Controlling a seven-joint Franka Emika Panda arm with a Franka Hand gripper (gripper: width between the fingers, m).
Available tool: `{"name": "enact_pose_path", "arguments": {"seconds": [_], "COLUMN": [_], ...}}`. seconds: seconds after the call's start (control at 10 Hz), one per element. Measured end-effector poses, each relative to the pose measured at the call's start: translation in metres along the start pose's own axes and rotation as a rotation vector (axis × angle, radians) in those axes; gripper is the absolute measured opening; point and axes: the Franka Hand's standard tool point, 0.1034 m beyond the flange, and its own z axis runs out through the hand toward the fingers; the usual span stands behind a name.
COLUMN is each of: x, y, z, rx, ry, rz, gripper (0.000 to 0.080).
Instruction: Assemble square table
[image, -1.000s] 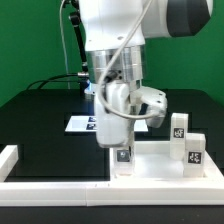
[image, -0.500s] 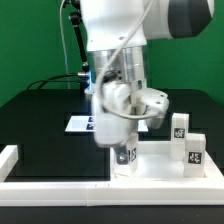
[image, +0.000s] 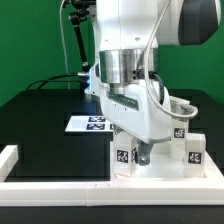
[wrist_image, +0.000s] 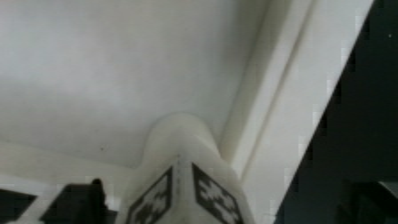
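Swung toward the exterior view's right, the gripper (image: 140, 150) hangs over the tabletop (image: 150, 172), beside a leg (image: 122, 155); it is open. Legs look light, stiff; pinch flat sides.

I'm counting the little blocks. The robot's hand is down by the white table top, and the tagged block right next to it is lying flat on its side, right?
Not quite. In the exterior view the leg block beside the gripper stands upright on the square table top, not flat on its side. The rest is right: the gripper is low by the white slab.
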Motion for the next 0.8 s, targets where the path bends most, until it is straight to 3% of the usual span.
{"name": "enact_pose_path", "arguments": {"seconds": [0.2,0.4,0.6,0.7,0.8], "x": [-0.0041,-0.0034,-0.002,-0.0019,0.0], "y": [-0.0031,-0.0012,-0.0005,-0.0004,0.0015], "z": [-0.0013,0.0015,0.0018,0.0019,0.0021], "rx": [-0.029,-0.041,-0.042,-0.042,-0.045], "ry": [0.019,0.017,0.016,0.016,0.018], "rz": [-0.251,-0.506,-0.547,-0.523,-0.49], "gripper": [0.0649,0.0649,0.0649,0.0513,0.0513]}}
